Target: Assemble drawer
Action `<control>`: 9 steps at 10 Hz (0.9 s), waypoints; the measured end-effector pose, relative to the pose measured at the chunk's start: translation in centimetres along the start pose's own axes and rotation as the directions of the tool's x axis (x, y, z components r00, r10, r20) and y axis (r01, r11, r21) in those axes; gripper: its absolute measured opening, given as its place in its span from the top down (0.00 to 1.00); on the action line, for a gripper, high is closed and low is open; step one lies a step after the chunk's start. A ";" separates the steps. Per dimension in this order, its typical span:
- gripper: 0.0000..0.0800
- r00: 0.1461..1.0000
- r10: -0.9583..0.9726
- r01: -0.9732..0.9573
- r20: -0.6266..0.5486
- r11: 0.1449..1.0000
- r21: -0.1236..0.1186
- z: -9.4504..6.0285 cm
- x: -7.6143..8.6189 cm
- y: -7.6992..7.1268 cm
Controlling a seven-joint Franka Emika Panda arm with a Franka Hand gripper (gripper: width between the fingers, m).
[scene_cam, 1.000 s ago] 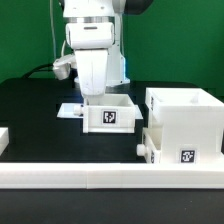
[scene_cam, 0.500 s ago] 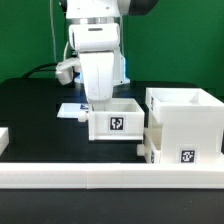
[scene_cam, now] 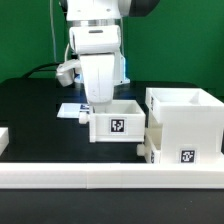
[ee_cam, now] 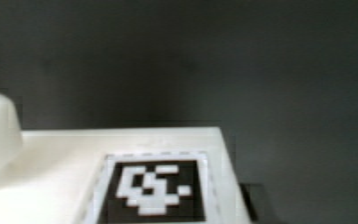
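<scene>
Since one second ago, loose tray (scene_cam: 116,121) has shifted slightly toward the exterior view's right, nearer housing (scene_cam: 185,122); second tray (scene_cam: 148,146) already seated there. Tool (scene_cam: 100,103) at loose tray's rear wall, apparently gripping; jaw width cannot be told. All but loose tray stand on black counter (scene_cam: 35,115). Insertion pending.

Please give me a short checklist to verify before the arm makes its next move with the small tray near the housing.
1. Loose tray upright, tag facing the exterior camera: ok.
2. Gripper at the tray's back wall: ok; jaws hidden, grasp: ok.
3. Housing upright beside the tray on the exterior view's right: ok.
4. Gap between tray and housing: cannot tell; they look very close.
5. Second tray already seated low in the housing, knob out: ok.
6. Wrist view sharp enough for alignment: not ok, blurred.
</scene>
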State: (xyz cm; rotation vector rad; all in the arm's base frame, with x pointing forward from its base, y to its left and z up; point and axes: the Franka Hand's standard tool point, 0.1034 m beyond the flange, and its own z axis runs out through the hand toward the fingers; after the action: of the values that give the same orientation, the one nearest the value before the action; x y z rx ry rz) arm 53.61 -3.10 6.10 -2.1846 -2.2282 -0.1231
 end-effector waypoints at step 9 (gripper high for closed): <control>0.95 1.000 0.004 -0.004 -0.010 1.000 0.009 1.0 1.1 0.3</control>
State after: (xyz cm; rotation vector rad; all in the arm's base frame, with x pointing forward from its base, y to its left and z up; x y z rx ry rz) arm 53.94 -1.97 5.22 -2.1785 -2.2146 -0.1232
